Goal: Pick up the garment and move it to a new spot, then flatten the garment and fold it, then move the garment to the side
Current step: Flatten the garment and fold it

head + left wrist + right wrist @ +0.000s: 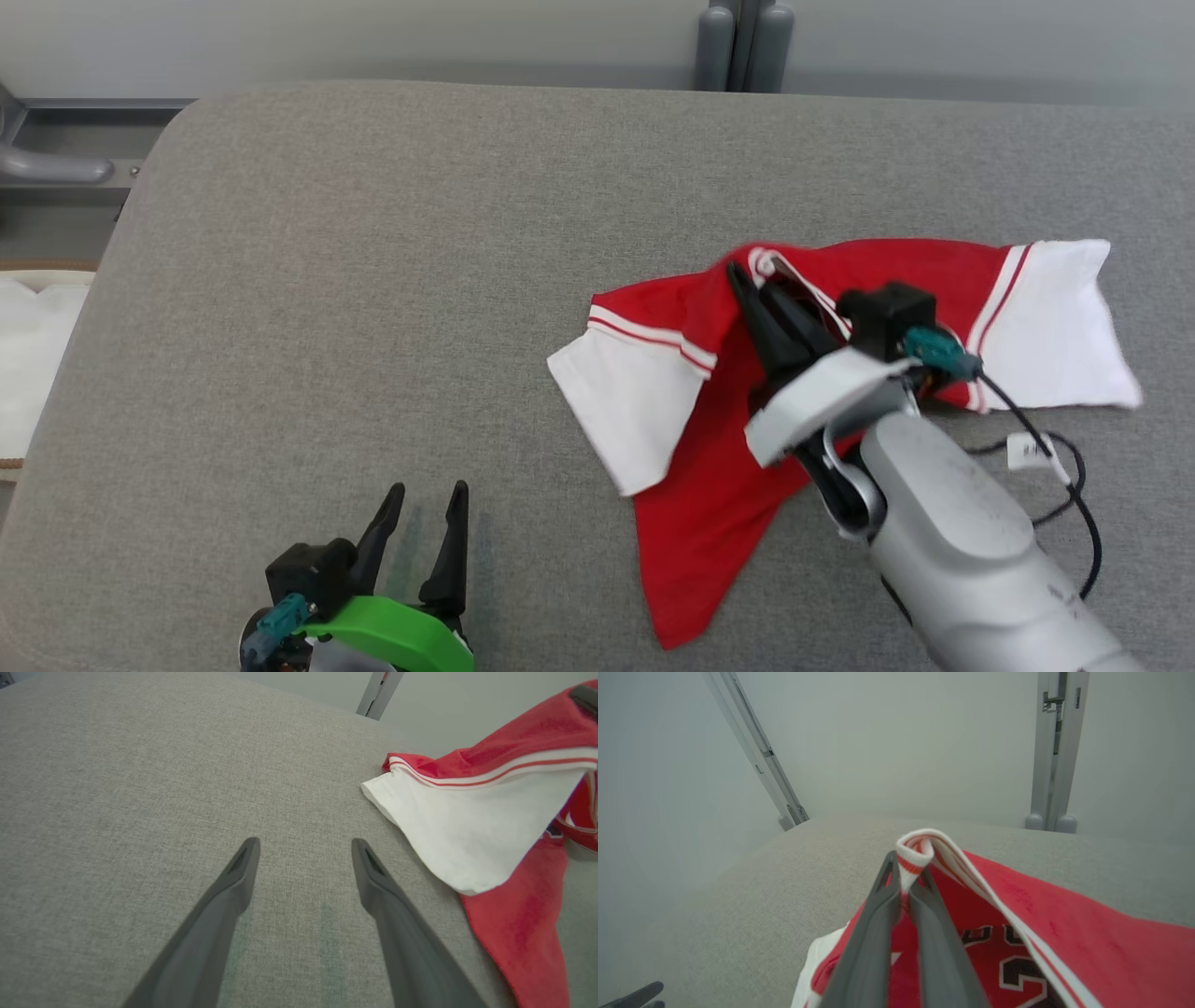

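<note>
Red-and-white jersey (887, 266) on the desk (373, 280) is pinched at its striped trim (920, 851) by the right claw (908, 872), left claw (427, 490) spread; pickup step, probably needing a lift next.

You see a grey woven tabletop (373, 280) with a rounded far-left corner. Beyond its far edge, paired grey posts (744, 42) stand against a pale wall (980, 37). Off the left edge: a grey metal bar (56, 168), with white cloth (33, 345) below it.
</note>
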